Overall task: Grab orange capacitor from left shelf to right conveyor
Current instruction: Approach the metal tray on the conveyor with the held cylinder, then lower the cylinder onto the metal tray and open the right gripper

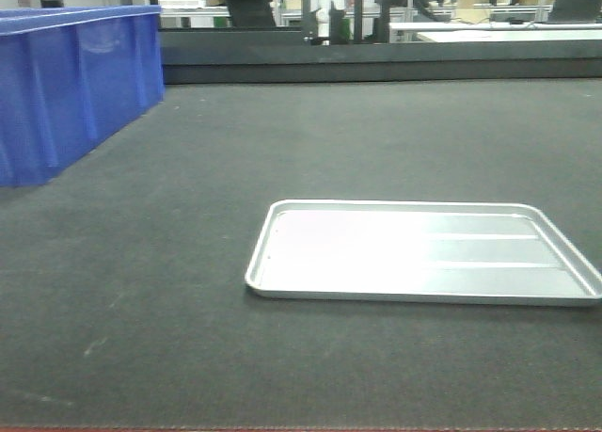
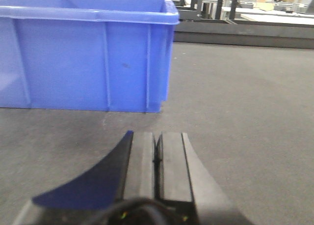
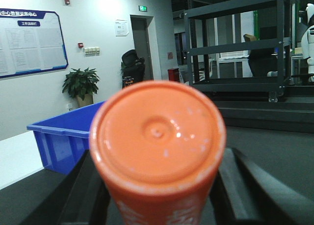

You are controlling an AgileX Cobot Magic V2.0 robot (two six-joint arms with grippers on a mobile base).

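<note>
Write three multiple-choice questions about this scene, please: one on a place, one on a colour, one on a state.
1. Where does the silver tray lie?
A. on a white desk
B. on the dark conveyor belt
C. on a shelf

2. What colour is the capacitor in the right gripper?
A. orange
B. green
C. yellow

3. How do the fingers of the left gripper stand?
A. wide open
B. shut on a tool
C. shut, with nothing between them

Answers: 1 B, the belt surrounds the tray on all sides; 2 A, its flat top is orange in the right wrist view; 3 C, the fingers meet with no gap.
</note>
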